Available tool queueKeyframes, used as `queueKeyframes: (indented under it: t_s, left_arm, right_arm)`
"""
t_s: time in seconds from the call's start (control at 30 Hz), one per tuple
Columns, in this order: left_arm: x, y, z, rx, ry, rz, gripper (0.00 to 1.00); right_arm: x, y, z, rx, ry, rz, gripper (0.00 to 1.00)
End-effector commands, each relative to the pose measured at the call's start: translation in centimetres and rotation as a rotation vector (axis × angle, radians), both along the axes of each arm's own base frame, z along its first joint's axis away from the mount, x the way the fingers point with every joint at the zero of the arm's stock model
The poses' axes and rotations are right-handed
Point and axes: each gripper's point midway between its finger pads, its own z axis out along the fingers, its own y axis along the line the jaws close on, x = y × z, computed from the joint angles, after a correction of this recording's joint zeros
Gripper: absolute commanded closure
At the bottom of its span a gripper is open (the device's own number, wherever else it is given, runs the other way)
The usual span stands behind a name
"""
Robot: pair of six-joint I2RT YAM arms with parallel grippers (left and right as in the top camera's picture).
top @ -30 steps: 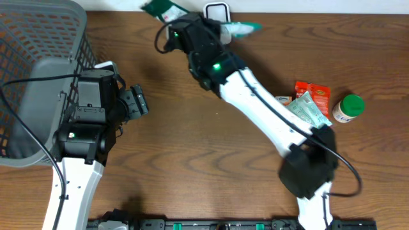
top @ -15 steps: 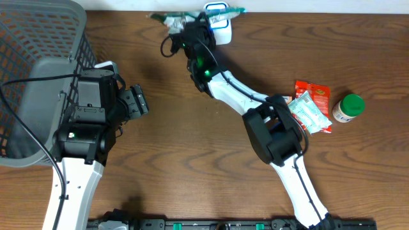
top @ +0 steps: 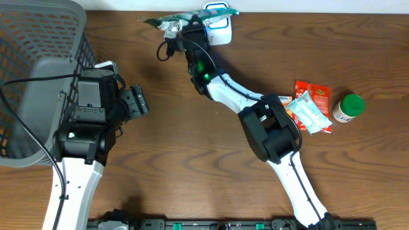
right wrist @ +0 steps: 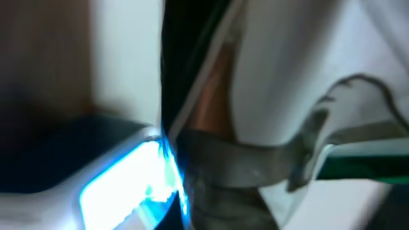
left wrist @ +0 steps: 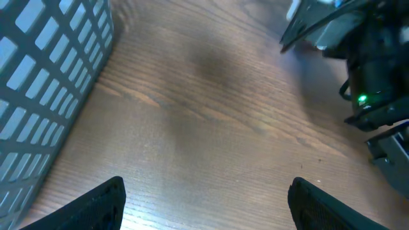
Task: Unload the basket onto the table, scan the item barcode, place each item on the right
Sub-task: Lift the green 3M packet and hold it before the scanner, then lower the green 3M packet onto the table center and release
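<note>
The item, a green and white packet [top: 182, 20], is held on edge at the table's far edge, right beside the white scanner [top: 219, 30]. My right gripper [top: 183, 32] is shut on the packet from the near side. The right wrist view is blurred: the scanner's window [right wrist: 121, 182] glows blue at lower left, and the packet's white and green foil [right wrist: 300, 96] fills the right side close to it. No barcode can be made out. My left gripper [top: 138, 102] hangs open over bare wood, its fingertips [left wrist: 96, 204] wide apart and holding nothing.
A grey mesh basket [top: 32, 57] stands at the left, its wall [left wrist: 45, 76] close to my left gripper. At the right lie a red packet [top: 317, 93], a pale green packet [top: 308, 112] and a green-lidded jar [top: 349, 107].
My right arm has lowered the packet at the far edge, turned it on edge, then shifted it slightly left. The left arm has not moved.
</note>
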Motion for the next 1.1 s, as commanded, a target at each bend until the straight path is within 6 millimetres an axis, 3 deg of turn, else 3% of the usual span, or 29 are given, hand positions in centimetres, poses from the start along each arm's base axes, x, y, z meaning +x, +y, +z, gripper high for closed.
queueKeyframes:
  t_s: [0.0,0.17,0.27,0.4,0.5,0.53,0.63,0.67,0.77,0.87,0.9,0.97,1.07]
  left_arm:
    - [0.2,0.3,0.4,0.01,-0.009,0.012,0.18]
    - [0.2,0.3,0.4,0.01,-0.009,0.011,0.18]
    - [0.2,0.3,0.4,0.01,-0.009,0.012,0.18]
    - [0.2,0.3,0.4,0.01,-0.009,0.012,0.18]
    - [0.2,0.3,0.4,0.01,-0.009,0.012,0.18]
    - [0.2,0.3,0.4,0.01,-0.009,0.012,0.18]
    - [0.2,0.3,0.4,0.01,-0.009,0.011,0.18]
    - [0.2,0.3,0.4,0.01,-0.009,0.012,0.18]
    - [0.2,0.3,0.4,0.01,-0.009,0.012,0.18]
    - [0.2,0.3,0.4,0.01,-0.009,0.012,0.18]
    - [0.2,0.3,0.4,0.01,-0.009,0.012,0.18]
    - [0.2,0.3,0.4,0.01,-0.009,0.012,0.18]
    - [0.2,0.3,0.4,0.01,-0.009,0.011,0.18]
  right_arm:
    - [0.2,-0.5,-0.6,0.135,0.05,-0.022,0.99]
    - [0.4,-0.8,-0.3,0.226,0.042,-0.041,0.99]
    - [0.6,-1.2,1.4,0.259,-0.011,-0.058,0.99]
    - [0.2,-1.3,7.4,0.427,-0.109,-0.057,0.99]
    - [-1.3,-1.8,13.1,0.583,-0.131,-0.07,0.99]
    - [-1.8,-1.7,14.2,0.606,-0.121,-0.066,0.99]
    - [-4.5,-2.2,18.8,0.688,-0.051,-0.059,0.99]
    - [-6.3,-2.8,20.5,0.713,0.018,-0.059,0.99]
    - [-9.5,-4.6,22.2,0.821,0.139,-0.104,0.99]
    - [-12.7,-7.4,22.0,0.942,0.259,-0.223,0.99]
    - [-15.0,-9.7,21.1,1.033,0.346,-0.336,0.99]
    - [-17.8,-11.6,18.9,1.131,0.495,-0.464,0.99]
    - [-22.2,-13.7,13.8,1.206,0.819,-0.678,0.99]
